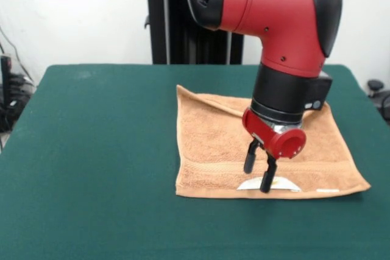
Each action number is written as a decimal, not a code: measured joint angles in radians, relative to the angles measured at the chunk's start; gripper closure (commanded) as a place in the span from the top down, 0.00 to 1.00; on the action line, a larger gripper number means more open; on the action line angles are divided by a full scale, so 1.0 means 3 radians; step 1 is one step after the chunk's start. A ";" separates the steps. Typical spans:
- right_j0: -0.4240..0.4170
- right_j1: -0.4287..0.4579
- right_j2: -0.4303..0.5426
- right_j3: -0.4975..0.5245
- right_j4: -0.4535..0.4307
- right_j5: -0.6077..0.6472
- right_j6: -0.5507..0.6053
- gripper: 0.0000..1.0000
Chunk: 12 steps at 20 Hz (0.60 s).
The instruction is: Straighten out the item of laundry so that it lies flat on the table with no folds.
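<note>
The tan terry towel (213, 150) lies on the dark green table (97, 150), right of the middle. It is spread out nearly square, with a woven band near its front edge and a white label (277, 184) at the front hem. A fold line runs across its far part. My gripper (259, 173) hangs from the red arm just above the towel's front edge, over the label. Its two black fingers (250, 158) stand a little apart and hold nothing. The arm hides the towel's far right part.
The robot's black pedestal (183, 28) stands behind the table's far edge. Dark gear (9, 98) sits off the table's left side, and another dark object (378, 92) sits off its right side.
</note>
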 measured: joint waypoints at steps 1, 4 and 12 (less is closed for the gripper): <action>0.0001 -0.0012 0.0001 0.0000 0.0000 0.0007 0.0000 1.00; 0.0007 -0.0064 0.0005 0.0000 0.0000 0.0035 0.0000 1.00; 0.0006 -0.0364 0.0028 0.0143 -0.0002 0.0197 0.0000 1.00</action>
